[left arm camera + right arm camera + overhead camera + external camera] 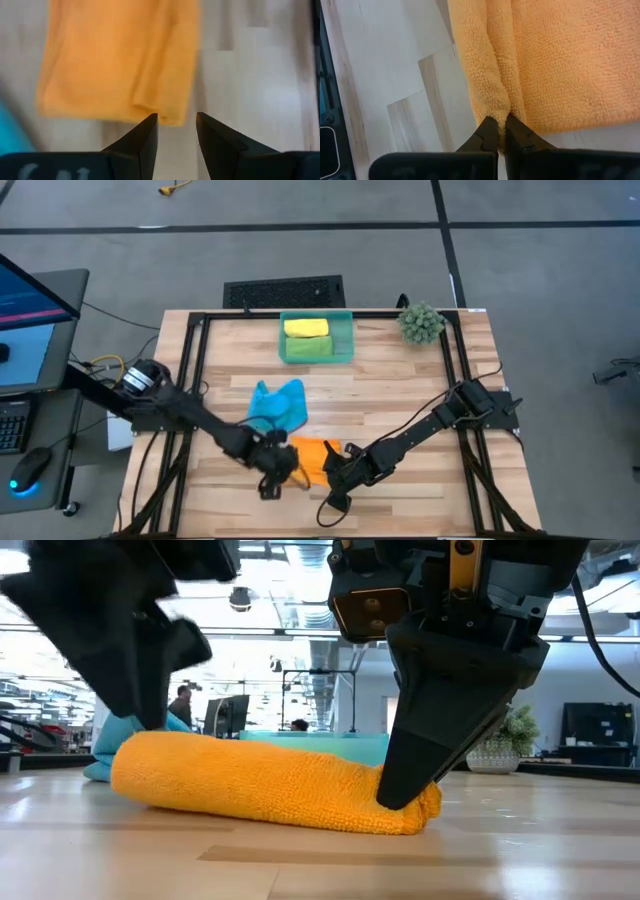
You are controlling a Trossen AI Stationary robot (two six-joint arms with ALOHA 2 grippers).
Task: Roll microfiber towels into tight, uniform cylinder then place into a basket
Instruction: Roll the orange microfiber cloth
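Note:
An orange towel [270,785] lies on the table's near middle mostly flat, with its near edge turned up in a fold. My right gripper [498,125] is shut on its right end. My left gripper [176,120] stands open just above the towel's left end [150,107], touching nothing that I can see; it also shows in the high view [278,472]. A blue towel [277,405] lies crumpled behind the orange towel. The teal basket [345,320] at the far middle holds a yellow roll [306,327] and a green roll [308,348]. My right gripper pinches a raised fold of the orange towel [496,107] between its two fingers, at the towel's right end [415,805]. The fingers slant down from above and from the table's right. The towel lies on the table, with the cloth bunched into a ridge at the fingertips.
A spiky green plant ball [421,323] stands at the far right corner. A black frame [190,360] runs along the table's edges. Bare wood [400,380] lies between the basket and the arms.

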